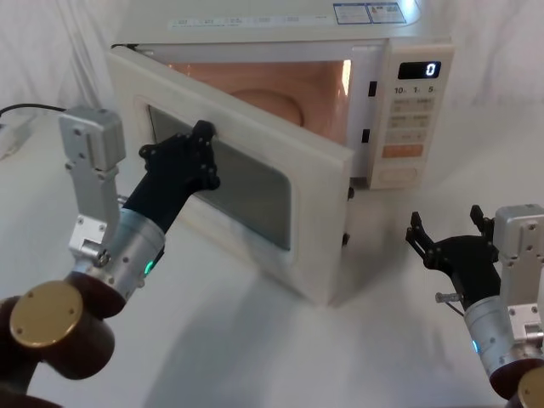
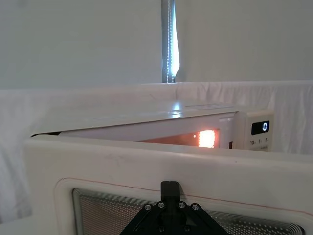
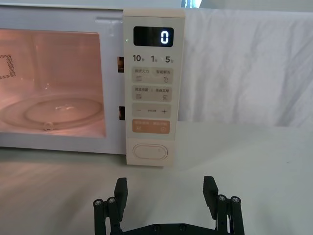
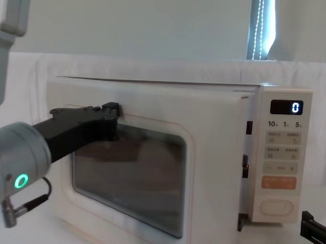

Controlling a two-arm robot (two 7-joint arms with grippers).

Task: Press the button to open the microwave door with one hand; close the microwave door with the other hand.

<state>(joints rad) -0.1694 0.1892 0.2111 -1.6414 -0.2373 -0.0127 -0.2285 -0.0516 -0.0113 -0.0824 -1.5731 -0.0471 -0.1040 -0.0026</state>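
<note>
Head view: the microwave door [image 1: 255, 183] stands part open, swung out toward the robot on its left-side hinge, with the lit cavity showing behind it. The left gripper [image 1: 197, 144] touches the door's outer face at the upper edge of the dark window; whether its fingers are clenched or released I cannot tell. The right gripper [image 1: 450, 238] hangs released and holding nothing over the white desk [image 1: 255, 340], near the control panel but apart from it. The closing push should run square to the door face and follow the hinge arc, so the tip does not skid across the glass.

Left wrist view: the gripper tip rests just below the door's top rail, with the pinkish trim line running behind it. It probably bears on the window frame, not the glass itself, though the contact is hard to judge here. A contact nearer the free edge would give better leverage.

Right wrist view: the button [image 3: 150, 152] sits at the foot of the panel, untouched, with the open right gripper directly before it.

Chest view: the door needs a steady push until the latch catches.
</note>
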